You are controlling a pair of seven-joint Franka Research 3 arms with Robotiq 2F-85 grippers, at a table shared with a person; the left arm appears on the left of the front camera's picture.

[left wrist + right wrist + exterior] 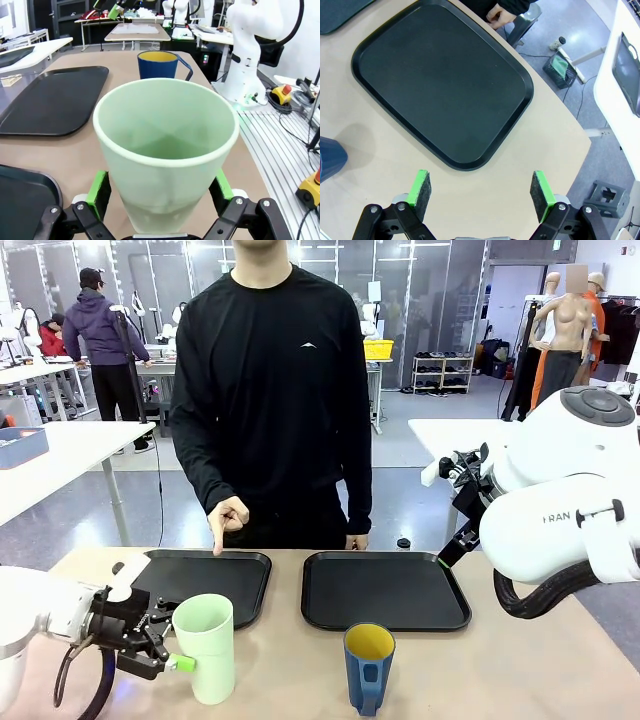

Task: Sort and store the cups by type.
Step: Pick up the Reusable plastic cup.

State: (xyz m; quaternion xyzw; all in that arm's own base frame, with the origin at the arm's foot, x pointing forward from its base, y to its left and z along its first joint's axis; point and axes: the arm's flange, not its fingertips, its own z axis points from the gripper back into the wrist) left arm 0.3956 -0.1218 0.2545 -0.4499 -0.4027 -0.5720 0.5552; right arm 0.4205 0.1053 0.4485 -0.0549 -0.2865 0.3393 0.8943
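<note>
Mint-green plastic tumbler (165,150), tall, handleless, stands on the counter (500,660). Left jaws straddle its lower wall; not clamped. Likely light, slick, slightly yielding: grip low, moderately. Right jaws wide open, empty.

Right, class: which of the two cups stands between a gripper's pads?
The mint-green tumbler: tall, handleless, flanked by the left gripper. The blue mug, with a handle and a yellow inside, stands apart on the table.
</note>
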